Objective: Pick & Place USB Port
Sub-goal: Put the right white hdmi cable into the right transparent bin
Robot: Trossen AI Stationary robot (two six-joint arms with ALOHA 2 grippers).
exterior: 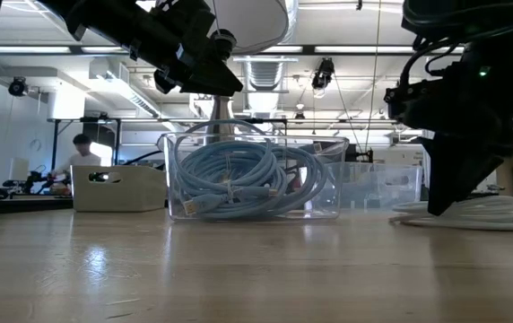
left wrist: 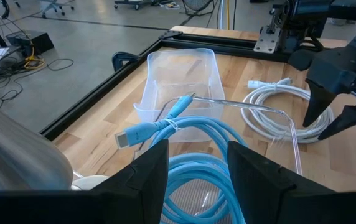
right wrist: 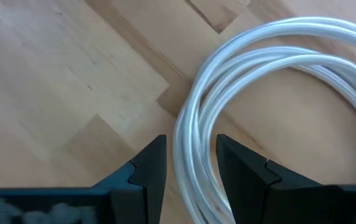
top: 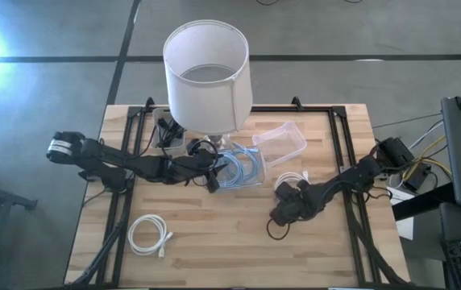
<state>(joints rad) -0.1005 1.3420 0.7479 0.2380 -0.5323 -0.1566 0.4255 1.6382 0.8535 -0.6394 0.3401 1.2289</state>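
Right tool (right wrist: 190, 165) sits low, fingers apart astride the white cable (right wrist: 271, 68) beside the clear bin (top: 238, 171) (centre that strand before closing); left tool (left wrist: 196, 171) gapes over the bin's blue cable (left wrist: 190, 134).

I count two arms over the surface (top: 214, 242), one gripper each: the left gripper (top: 213, 179) and the right gripper (top: 282, 211). I see two coiled white cables, one (top: 149, 235) near the front left and one (top: 292, 180) by the right gripper. Two bundles of blue cable (top: 242, 167) sit in one clear bin (exterior: 178, 184); a second, empty clear bin (top: 280, 142) lies behind it. One white lampshade (top: 207, 76). One person (exterior: 79, 154) in the room beyond.
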